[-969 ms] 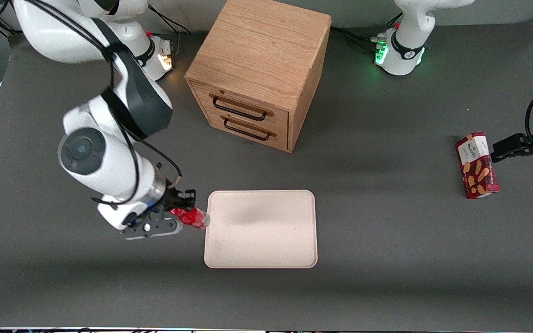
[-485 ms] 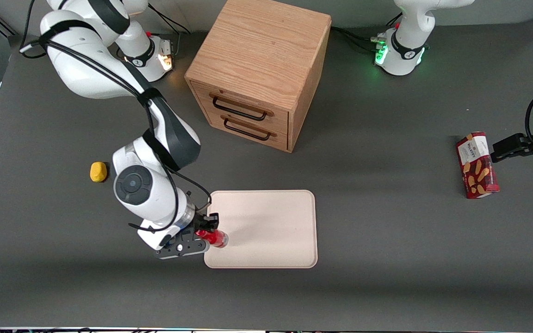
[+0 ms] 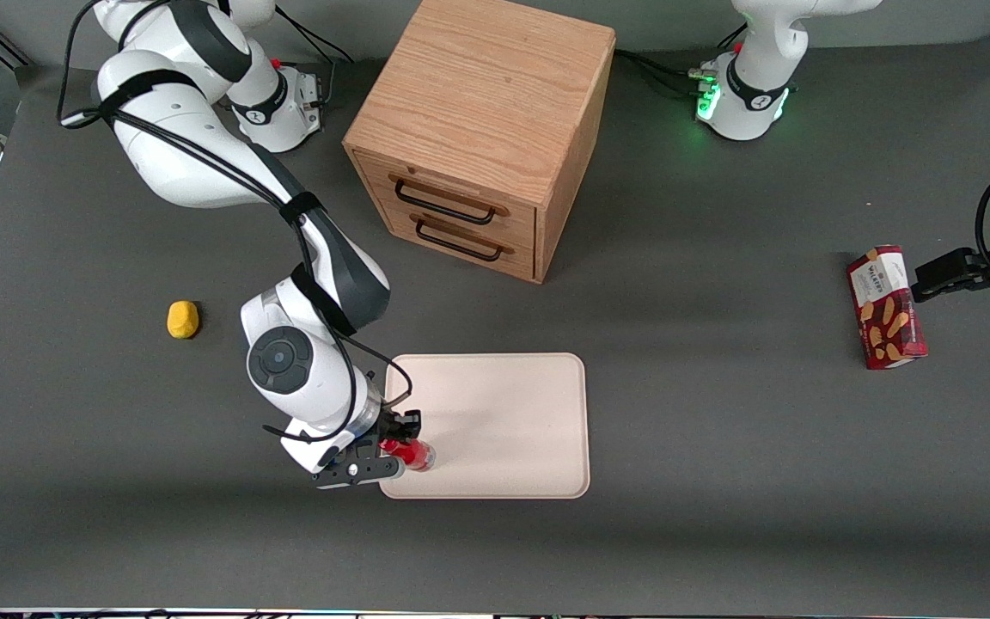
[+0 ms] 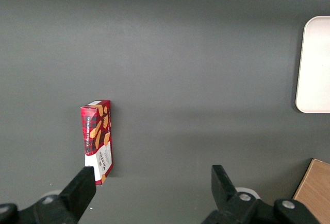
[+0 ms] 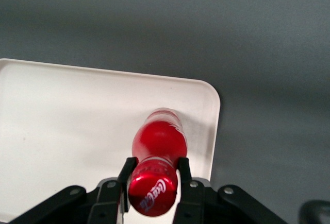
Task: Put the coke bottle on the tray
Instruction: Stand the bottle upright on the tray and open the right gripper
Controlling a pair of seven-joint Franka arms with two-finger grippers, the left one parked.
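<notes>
My right gripper (image 3: 399, 445) is shut on the neck of the red coke bottle (image 3: 411, 453), just under its red cap. It holds the bottle over the cream-pink tray (image 3: 504, 413), at the tray corner nearest the front camera on the working arm's side. In the right wrist view the gripper (image 5: 153, 180) clamps the bottle (image 5: 159, 144) between both fingers, base pointing down at the tray (image 5: 67, 116) near its rounded corner. I cannot tell whether the base touches the tray.
A wooden two-drawer cabinet (image 3: 482, 129) stands farther from the front camera than the tray. A yellow lump (image 3: 183, 319) lies toward the working arm's end of the table. A red biscuit box (image 3: 885, 307) lies toward the parked arm's end and also shows in the left wrist view (image 4: 97, 141).
My gripper has carried the bottle from beside the tray's edge to above its near corner, moving nearer the front camera. The yellow lump has come into view as the arm moved off it.
</notes>
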